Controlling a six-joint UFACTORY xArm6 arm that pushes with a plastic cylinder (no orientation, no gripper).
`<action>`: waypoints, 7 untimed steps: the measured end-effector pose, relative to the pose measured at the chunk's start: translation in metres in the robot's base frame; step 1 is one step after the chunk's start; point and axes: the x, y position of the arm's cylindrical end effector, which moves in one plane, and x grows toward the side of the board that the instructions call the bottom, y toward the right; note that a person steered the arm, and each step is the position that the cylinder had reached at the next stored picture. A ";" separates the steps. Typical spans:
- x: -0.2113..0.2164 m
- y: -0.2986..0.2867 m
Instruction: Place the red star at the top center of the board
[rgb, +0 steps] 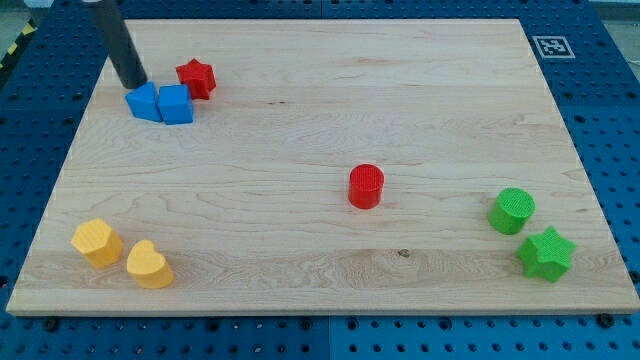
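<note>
Red star still top-left, not at top ctr. My tip, holding nothing, touches blue blocks, left of star.

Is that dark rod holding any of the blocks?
No, nothing is held. My tip only rests at the upper-left edge of a blue block, left of the red star.

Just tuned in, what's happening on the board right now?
My tip sits in the board's top-left corner, against the upper-left edge of two blue blocks. The red star lies just right of them, touching or nearly so, far left of top center. The red cylinder, two yellow blocks, green cylinder and green star lie elsewhere.
</note>
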 end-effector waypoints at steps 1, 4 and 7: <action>0.000 0.029; 0.004 0.056; 0.004 0.137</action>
